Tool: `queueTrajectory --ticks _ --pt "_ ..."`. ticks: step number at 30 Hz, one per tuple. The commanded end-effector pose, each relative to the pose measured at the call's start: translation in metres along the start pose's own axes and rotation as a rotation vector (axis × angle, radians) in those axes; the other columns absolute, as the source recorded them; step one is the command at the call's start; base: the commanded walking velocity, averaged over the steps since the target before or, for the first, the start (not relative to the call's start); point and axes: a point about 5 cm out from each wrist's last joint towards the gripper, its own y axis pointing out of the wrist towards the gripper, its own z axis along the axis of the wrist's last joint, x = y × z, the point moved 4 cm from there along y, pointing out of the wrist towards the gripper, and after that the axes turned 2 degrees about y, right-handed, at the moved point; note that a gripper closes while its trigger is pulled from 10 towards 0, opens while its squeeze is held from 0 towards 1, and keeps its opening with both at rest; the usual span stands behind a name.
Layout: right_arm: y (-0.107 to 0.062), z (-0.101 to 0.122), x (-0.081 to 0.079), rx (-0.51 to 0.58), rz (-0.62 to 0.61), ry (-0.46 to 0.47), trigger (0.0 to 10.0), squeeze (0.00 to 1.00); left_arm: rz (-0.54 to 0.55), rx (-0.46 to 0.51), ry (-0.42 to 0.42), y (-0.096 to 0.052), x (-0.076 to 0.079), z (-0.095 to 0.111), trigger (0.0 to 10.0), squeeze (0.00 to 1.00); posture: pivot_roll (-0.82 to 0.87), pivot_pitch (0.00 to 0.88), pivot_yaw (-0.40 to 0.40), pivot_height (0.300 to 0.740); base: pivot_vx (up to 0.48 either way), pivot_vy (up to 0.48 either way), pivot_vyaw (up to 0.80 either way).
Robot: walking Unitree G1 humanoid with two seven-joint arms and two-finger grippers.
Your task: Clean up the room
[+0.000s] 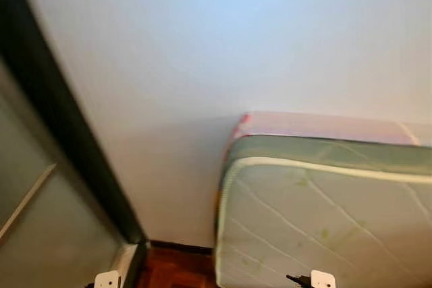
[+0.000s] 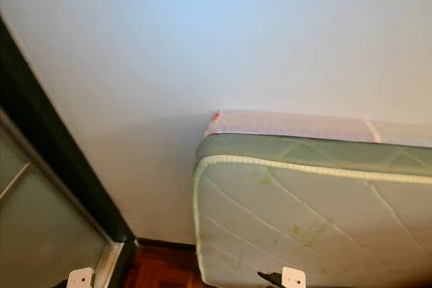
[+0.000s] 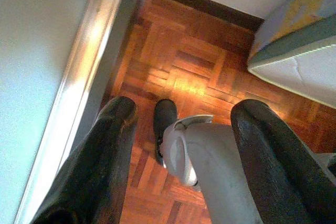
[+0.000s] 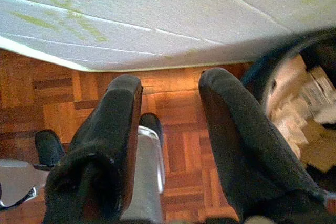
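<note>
— fingers? how far apart?

— left gripper (image 3: 181, 145): parted wide, grasping nothing, hanging over the reddish wooden parquet floor (image 3: 194, 61), above the robot's own grey leg and black foot (image 3: 165, 121). right gripper (image 4: 170, 129): likewise spread, empty, touching nothing.

— and across the views?

— head views: quilted white mattress with pale green edging (image 1: 324, 220) stood on its side against the plain white wall (image 1: 202, 52), dark door frame (image 1: 61, 119) at left. right wrist view: mattress face close above the parquet, plus a dark round bin (image 4: 265, 77) holding crumpled paper and cardboard, just beside the mattress.
</note>
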Motion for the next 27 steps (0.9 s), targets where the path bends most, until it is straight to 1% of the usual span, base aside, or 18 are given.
queueTrajectory --ticks 1,3,4,7,10,11,14,17,27 --pt "-0.002 0.028 0.057 -0.003 0.036 -0.028 10.0 0.00 -0.064 -0.016 -0.018 0.008 0.046 0.002 10.0 0.00 0.06 0.048 -0.028 0.740 0.000 0.000 -0.71" --pt "-0.001 0.029 0.057 -0.008 0.042 -0.037 10.0 0.00 -0.069 -0.018 -0.015 0.008 0.047 0.003 10.0 0.00 0.06 0.048 -0.030 0.740 0.000 0.000 -0.71" --pt "-0.001 0.028 0.056 -0.013 0.042 -0.040 10.0 0.00 -0.076 -0.019 -0.001 0.008 0.047 0.003 10.0 0.00 0.06 0.049 -0.028 0.740 0.000 0.000 -0.71" --pt "-0.001 0.021 0.050 -0.034 0.050 -0.035 10.0 0.00 -0.069 -0.015 -0.006 0.009 0.047 0.005 10.0 0.00 0.06 0.052 -0.028 0.740 0.000 0.000 -0.71" --pt "-0.001 0.020 0.049 -0.037 0.049 -0.040 10.0 0.00 -0.073 -0.022 0.020 0.009 0.047 0.005 10.0 0.00 0.06 0.052 -0.028 0.740 0.000 0.000 -0.71" --pt "-0.001 0.017 0.046 -0.042 0.052 -0.042 10.0 0.00 -0.075 -0.013 0.012 0.009 0.048 0.006 10.0 0.00 0.06 0.055 -0.026 0.740 -0.480 0.000 -0.71" --pt "-0.001 0.016 0.044 -0.046 0.058 -0.041 10.0 0.00 -0.070 -0.010 0.008 0.009 0.048 0.006 10.0 0.00 0.06 0.055 -0.026 0.740 0.000 0.000 -0.71" --pt "-0.001 0.017 0.045 -0.044 0.061 -0.044 10.0 0.00 -0.070 -0.015 0.020 0.009 0.048 0.006 10.0 0.00 0.07 0.056 -0.028 0.740 0.000 0.000 -0.71" --pt "-0.001 0.018 0.047 -0.044 0.069 -0.053 10.0 0.00 -0.069 -0.014 0.017 0.009 0.050 0.006 10.0 0.00 0.07 0.060 -0.030 0.740 0.000 0.000 -0.71"
